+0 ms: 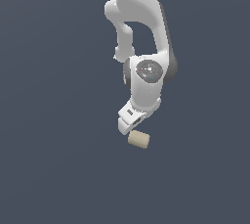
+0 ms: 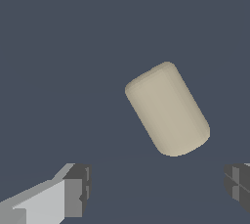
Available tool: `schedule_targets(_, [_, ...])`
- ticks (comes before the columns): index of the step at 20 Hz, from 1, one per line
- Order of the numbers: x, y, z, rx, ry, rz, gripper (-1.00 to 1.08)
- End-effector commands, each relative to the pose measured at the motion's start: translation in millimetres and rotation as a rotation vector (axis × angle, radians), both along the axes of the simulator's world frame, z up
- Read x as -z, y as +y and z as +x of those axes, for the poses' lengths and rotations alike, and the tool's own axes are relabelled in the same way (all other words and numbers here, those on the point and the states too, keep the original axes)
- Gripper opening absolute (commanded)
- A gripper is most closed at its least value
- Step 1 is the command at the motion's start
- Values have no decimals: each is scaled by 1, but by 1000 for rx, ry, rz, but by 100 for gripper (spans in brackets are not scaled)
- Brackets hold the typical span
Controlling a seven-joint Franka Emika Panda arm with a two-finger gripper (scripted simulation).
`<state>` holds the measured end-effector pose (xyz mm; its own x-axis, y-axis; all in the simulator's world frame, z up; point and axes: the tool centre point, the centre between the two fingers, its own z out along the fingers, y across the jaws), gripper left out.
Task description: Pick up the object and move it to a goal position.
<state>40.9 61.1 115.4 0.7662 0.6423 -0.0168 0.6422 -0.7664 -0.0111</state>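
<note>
The object [image 1: 139, 140] is a small cream-beige stubby cylinder with rounded edges, lying on its side on the dark grey surface. In the wrist view the object [image 2: 167, 109] lies tilted, ahead of the fingers and not between them. My gripper [image 2: 156, 189] is open and empty; one dark finger pad [image 2: 78, 189] and the other [image 2: 238, 185] stand wide apart. In the exterior view the white gripper [image 1: 131, 123] hangs just above and beside the object; its fingertips are hidden there.
The white arm [image 1: 139, 32] reaches down from the top of the exterior view. A plain dark grey surface [image 1: 49, 145] lies all around.
</note>
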Motion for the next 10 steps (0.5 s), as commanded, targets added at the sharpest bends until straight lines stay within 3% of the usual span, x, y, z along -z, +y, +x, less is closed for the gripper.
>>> schedule_targets(1, [3, 1, 6, -73, -2, 1, 100])
schedule_targets(10, [15, 3, 27, -322, -10, 4, 100])
